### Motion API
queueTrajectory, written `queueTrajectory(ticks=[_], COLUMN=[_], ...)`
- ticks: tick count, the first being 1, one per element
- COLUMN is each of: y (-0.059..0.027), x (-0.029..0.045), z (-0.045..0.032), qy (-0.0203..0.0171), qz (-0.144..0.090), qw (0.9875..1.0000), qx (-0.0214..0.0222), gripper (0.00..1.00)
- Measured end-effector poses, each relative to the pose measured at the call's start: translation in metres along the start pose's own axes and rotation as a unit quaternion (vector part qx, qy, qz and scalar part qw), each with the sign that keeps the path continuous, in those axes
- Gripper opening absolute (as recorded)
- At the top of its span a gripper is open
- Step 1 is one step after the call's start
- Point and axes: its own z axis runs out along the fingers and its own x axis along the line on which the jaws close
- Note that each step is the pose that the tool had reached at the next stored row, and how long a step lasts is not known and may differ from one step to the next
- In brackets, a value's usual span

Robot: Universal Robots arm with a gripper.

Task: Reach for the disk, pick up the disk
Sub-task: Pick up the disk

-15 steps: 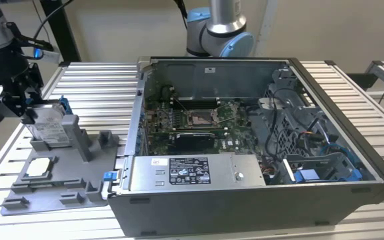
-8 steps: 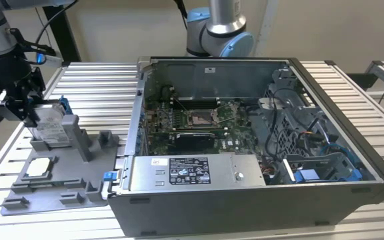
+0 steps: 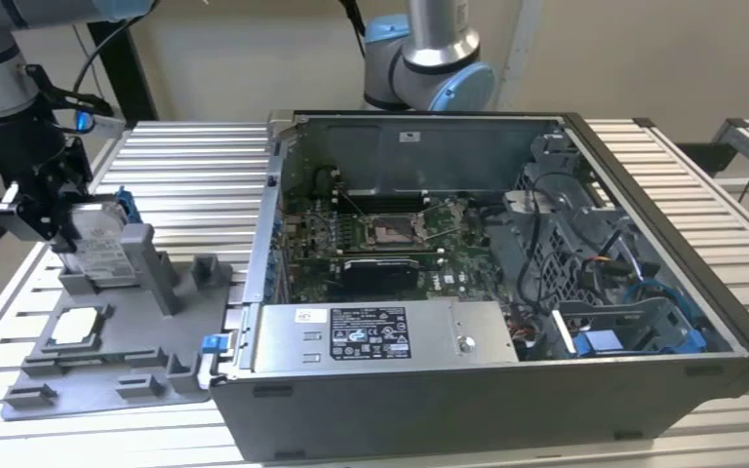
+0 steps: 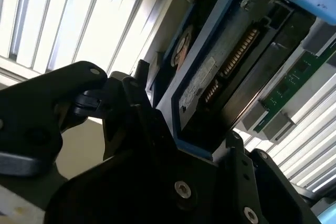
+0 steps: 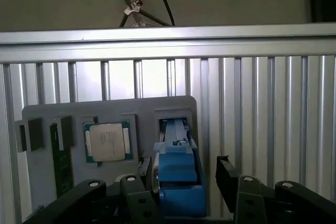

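A slatted aluminium table (image 3: 192, 146) carried an open computer case (image 3: 505, 390) and, toward the exterior view's left, a grey fixture tray (image 3: 101, 375). The disk (image 3: 98, 244) stood upright on edge in a slot of that tray, its blue bracket showing along the rim. A small square chip (image 3: 73, 327) lay flat in a pocket near it.

The gripper (image 3: 47, 222) hung at the disk, on the side away from the case. In the first wrist view the blue-framed disk (image 5: 178, 177) sat between the two black fingers (image 5: 227, 174). The jaws were apart. One finger was close against the bracket and the other stood off from it with a visible gap, so nothing was clamped yet.

The reach looked nearly complete, with the pick-up not yet done. A good grasp here would likely mean centring the jaws so both pads meet the bracket together, since an uneven close could tip the disk in its slot. In the second wrist view the disk (image 4: 210, 77) ran slantwise across the frame. From that alone I could not tell whether the pads were square to its faces, and this seemed worth checking. A lift straight along the slot walls would probably avoid jamming.
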Motion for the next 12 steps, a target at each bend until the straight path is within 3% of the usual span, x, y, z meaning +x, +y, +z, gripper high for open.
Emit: queueTrajectory(ticks=[12], y=[0.0], x=[0.0], z=[0.0012], qy=[0.0], qz=[0.0], qw=[1.0], qx=[0.0], gripper=[1.0])
